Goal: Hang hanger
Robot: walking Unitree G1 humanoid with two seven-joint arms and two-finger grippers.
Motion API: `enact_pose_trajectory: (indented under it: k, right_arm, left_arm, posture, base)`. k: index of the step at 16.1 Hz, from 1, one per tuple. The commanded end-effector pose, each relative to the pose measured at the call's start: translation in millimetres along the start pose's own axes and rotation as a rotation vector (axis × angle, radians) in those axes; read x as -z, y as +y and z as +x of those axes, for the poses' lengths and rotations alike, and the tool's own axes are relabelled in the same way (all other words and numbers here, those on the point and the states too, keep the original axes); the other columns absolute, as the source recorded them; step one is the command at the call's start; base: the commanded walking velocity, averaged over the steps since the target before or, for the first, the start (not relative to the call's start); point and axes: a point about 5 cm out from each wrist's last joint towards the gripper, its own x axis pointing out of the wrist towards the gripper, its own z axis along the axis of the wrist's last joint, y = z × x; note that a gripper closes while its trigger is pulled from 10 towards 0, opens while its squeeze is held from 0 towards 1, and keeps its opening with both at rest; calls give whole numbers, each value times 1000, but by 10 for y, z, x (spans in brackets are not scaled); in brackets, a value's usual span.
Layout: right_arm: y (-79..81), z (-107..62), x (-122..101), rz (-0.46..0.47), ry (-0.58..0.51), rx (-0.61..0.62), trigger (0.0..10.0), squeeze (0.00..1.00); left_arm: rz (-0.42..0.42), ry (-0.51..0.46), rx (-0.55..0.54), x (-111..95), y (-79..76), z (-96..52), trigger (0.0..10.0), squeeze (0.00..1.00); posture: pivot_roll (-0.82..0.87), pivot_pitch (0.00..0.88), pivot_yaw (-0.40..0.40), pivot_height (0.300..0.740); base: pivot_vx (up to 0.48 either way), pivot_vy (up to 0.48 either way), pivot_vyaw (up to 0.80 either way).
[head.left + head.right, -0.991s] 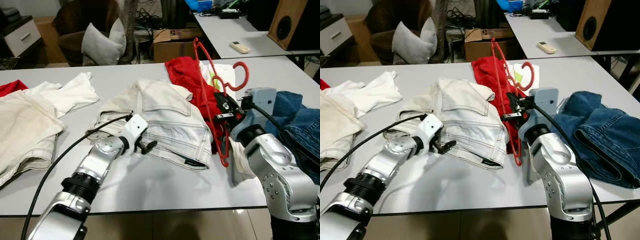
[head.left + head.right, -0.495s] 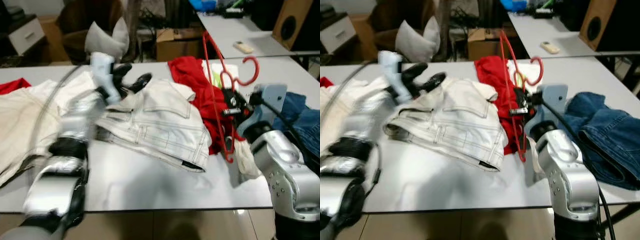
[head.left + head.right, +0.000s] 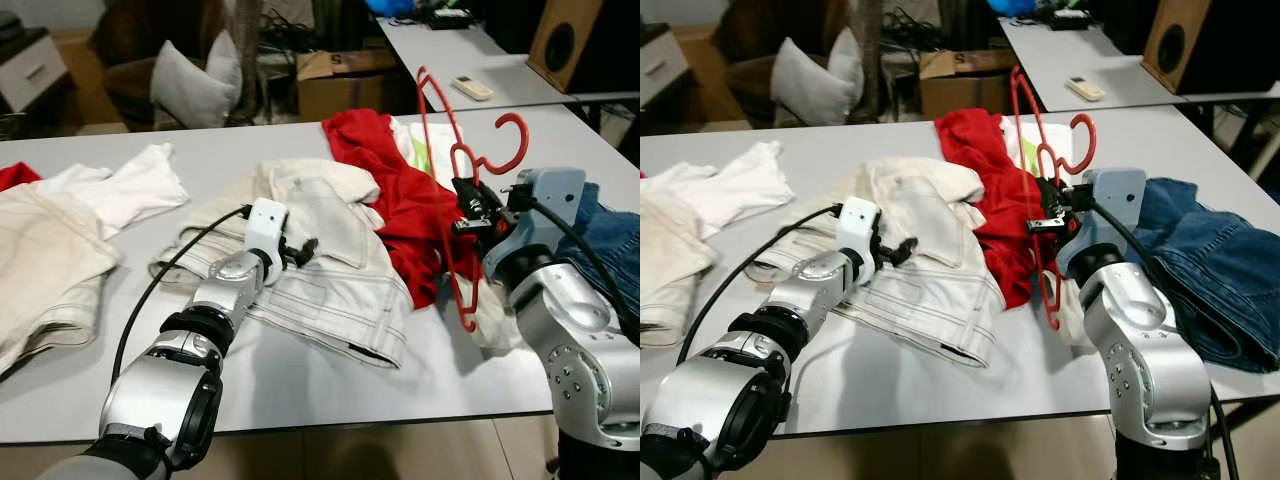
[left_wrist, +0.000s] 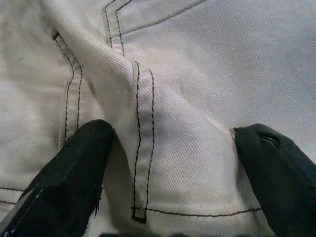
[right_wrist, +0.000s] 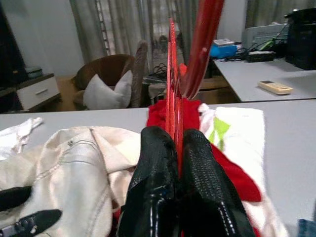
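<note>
One red plastic hanger [image 3: 447,190], thin frame with a curled hook on top, pinched upright in the right gripper [image 3: 468,212] just above a red shirt [image 3: 385,170]. Left gripper [image 3: 300,248] spread wide, fingertips [image 4: 79,168] pressing into cream jeans [image 3: 330,270]. One blue denim piece [image 3: 1200,260] beside the right arm.

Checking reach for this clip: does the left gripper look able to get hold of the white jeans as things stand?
Probably yes. The left gripper is already down on the white jeans, its open fingers straddling a stitched fold with nothing between them and the cloth.
</note>
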Motion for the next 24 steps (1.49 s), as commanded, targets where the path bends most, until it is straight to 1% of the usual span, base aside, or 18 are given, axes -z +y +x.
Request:
enact_pose_trajectory:
  k: [1,2,3,4,5,6,7,8,9,10,11,12,14,16,17,18,19,24]
  right_arm:
    - [27,-27,6,6,7,-6,10000,0]
    - [38,-23,22,11,14,-10,10000,0]
    - [46,-19,30,11,19,-14,10000,0]
    - [50,-14,33,13,19,-16,10000,0]
    - [51,-11,28,16,13,-17,10000,0]
    - [49,-11,29,17,12,-16,10000,0]
    - [51,2,31,18,6,-14,10000,0]
    - [58,7,34,15,6,-17,10000,0]
    - [67,12,32,14,3,-20,10000,0]
    - [96,22,28,0,-3,-27,10000,0]
    - [102,30,21,-6,-8,-20,10000,0]
    - [102,33,18,-4,-11,-15,10000,0]
    - [111,35,73,-32,11,-5,10000,0]
    - [139,26,105,-67,4,0,10000,0]
    - [153,14,133,-41,5,-5,10000,0]
    - [165,-3,169,6,8,-14,10000,0]
    - [175,-25,204,35,10,-22,10000,0]
    - [217,-70,287,48,19,-50,10000,0]
  left_arm:
    - [37,214,35,510,-79,-70,10000,0]
    - [71,225,30,571,-92,-82,10000,0]
    - [13,151,2,464,-58,-63,10000,0]
    - [-99,18,6,237,-15,-35,10000,0]
    - [-218,-189,50,-148,70,-35,10000,0]
    - [-222,-219,62,-208,85,-42,10000,0]
    - [-177,-402,59,-603,270,-157,10000,443]
    - [-159,-435,45,-680,328,-210,10000,451]
    - [-131,-465,41,-736,357,-263,10000,827]
    - [-20,-533,6,-849,421,-479,10000,859]
    - [21,-572,-2,-883,436,-663,10000,918]
    - [38,-584,-3,-884,444,-765,10000,1000]
    - [112,-566,-52,-806,501,-993,10000,1000]
    - [129,-535,-120,-695,547,-1147,10000,1000]
    - [123,-507,-175,-601,587,-1231,10000,420]
    - [102,-482,-202,-527,586,-1298,10000,153]
    - [100,-466,-214,-474,568,-1331,10000,20]
    - [75,-438,-223,-440,456,-1386,10000,0]
  posture:
    - [-121,0,87,740]
    - [-116,0,83,740]
    - [-113,0,81,740]
    - [-109,0,82,740]
    - [-108,0,81,740]
    - [-96,0,78,740]
    - [-83,0,76,740]
    - [-75,0,75,740]
    - [-75,0,75,740]
    - [-59,0,70,740]
    - [-50,0,65,740]
    - [-47,0,64,740]
    - [-15,0,43,740]
    - [-8,0,41,740]
    - [-3,0,39,740]
    - [3,0,36,740]
    - [9,0,31,740]
    - [19,0,26,740]
  base:
    - [0,0,0]
    - [0,0,0]
    - [0,0,0]
    - [0,0,0]
    - [0,0,0]
    - [0,0,0]
    - [0,0,0]
    - [0,0,0]
    - [0,0,0]
    - [0,0,0]
    - [0,0,0]
    - [0,0,0]
    - [0,0,0]
    - [0,0,0]
    - [0,360,0]
    - [0,390,0]
    - [0,424,0]
    - [0,480,0]
